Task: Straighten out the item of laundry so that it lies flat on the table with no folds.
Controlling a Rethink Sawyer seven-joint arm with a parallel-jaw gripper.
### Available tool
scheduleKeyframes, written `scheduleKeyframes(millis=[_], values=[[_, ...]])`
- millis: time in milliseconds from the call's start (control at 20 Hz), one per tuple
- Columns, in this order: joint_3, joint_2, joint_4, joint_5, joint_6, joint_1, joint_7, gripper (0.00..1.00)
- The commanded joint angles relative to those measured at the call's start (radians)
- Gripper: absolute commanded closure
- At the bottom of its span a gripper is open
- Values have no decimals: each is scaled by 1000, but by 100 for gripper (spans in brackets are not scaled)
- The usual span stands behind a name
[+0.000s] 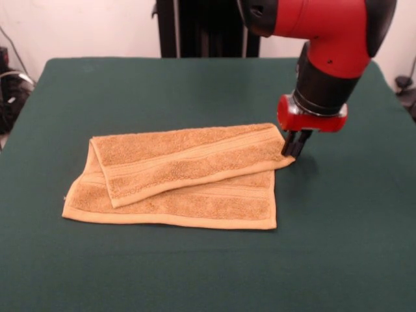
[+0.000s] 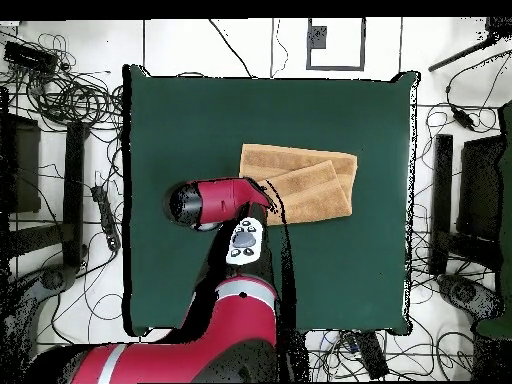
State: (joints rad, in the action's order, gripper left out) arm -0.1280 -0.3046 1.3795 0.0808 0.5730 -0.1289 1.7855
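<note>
The orange-tan towel (image 1: 175, 175) lies on the dark green table (image 1: 195, 273), folded over itself. Its upper layer runs slanted across the lower one, with band stripes showing. My gripper (image 1: 294, 151) is down at table height at the upper layer's right corner, its dark fingers close together on that corner. In the overhead view the towel (image 2: 305, 180) lies right of the table's (image 2: 180, 120) middle, and the red arm's wrist covers the gripper at the towel's left end. The white tag is hidden.
The red arm (image 1: 325, 39) comes down from the top right in the front view. In the overhead view cables and equipment (image 2: 70, 100) lie on the floor round the table. Green cloth stretches wide on all sides of the towel.
</note>
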Motion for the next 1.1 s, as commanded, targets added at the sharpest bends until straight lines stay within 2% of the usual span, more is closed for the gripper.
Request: scheduleKeyframes(millis=[50, 550, 1100], values=[[57, 84, 96, -21, -72, 29, 181, 100], [64, 33, 119, -6, 51, 42, 105, 100], [83, -51, 279, 33, -1, 66, 66, 100]])
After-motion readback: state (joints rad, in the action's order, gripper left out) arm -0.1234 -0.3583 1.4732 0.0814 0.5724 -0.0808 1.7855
